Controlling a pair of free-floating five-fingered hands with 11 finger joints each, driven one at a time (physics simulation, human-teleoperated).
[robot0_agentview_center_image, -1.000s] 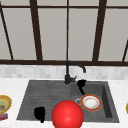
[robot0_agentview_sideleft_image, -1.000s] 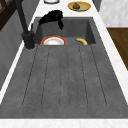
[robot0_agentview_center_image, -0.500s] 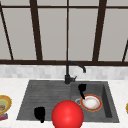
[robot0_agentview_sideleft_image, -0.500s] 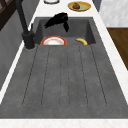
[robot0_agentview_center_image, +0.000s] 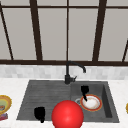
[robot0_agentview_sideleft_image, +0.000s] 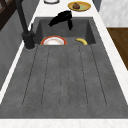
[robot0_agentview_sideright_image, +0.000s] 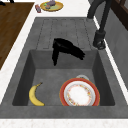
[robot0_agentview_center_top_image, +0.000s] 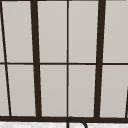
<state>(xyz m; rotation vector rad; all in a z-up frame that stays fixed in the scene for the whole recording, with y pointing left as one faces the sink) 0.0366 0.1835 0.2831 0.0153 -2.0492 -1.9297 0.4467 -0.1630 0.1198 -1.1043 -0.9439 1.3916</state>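
My right hand (robot0_agentview_center_image: 85, 90) hovers open over the sink basin (robot0_agentview_sideright_image: 47, 75), fingers stretched out level and thumb hanging down. From the right side this hand (robot0_agentview_sideright_image: 67, 49) sits above the basin's far wall. Below it lies a red-rimmed white plate (robot0_agentview_sideright_image: 80, 94) on the basin floor, with a banana (robot0_agentview_sideright_image: 34, 95) beside it. The left side view has the same hand (robot0_agentview_sideleft_image: 62, 18) beyond the plate (robot0_agentview_sideleft_image: 53, 41) and the banana (robot0_agentview_sideleft_image: 81, 41). My left hand (robot0_agentview_center_image: 40, 114) hangs open at the drainboard's front edge, next to a big red ball (robot0_agentview_center_image: 67, 115).
A black faucet (robot0_agentview_center_image: 68, 73) stands behind the sink, between the basin and the ribbed drainboard (robot0_agentview_sideleft_image: 65, 77). A yellow plate with food (robot0_agentview_sideleft_image: 79, 5) sits on the counter past the basin; another yellow plate (robot0_agentview_sideright_image: 51, 5) lies beyond the drainboard. A window fills the wall behind.
My right hand has drifted a little over the basin, toward the sink's front side. The left hand, ball, plate and banana have stayed put.
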